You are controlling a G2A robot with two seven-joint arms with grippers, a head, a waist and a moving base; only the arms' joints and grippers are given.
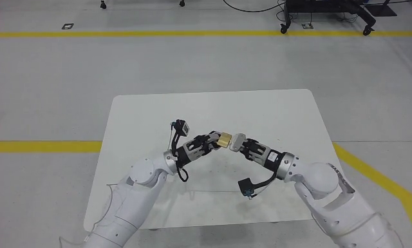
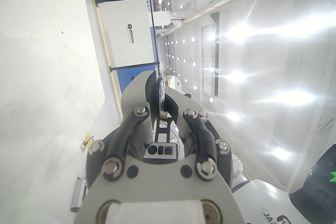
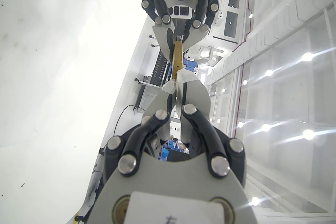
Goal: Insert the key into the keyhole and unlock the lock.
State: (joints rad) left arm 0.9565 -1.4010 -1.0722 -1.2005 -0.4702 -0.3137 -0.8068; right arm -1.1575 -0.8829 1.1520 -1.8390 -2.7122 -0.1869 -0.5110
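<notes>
Right wrist view: jaws tight on key, left's on lock

The key is mostly hidden between the right pincer's fingers; where it meets the brass padlock, the keyhole cannot be made out.

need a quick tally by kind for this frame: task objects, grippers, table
brass padlock: 1
key: 1
grippers: 2 (left gripper shut on the padlock's shackle, right gripper shut on the key)
white table: 1
Total: 5
</notes>
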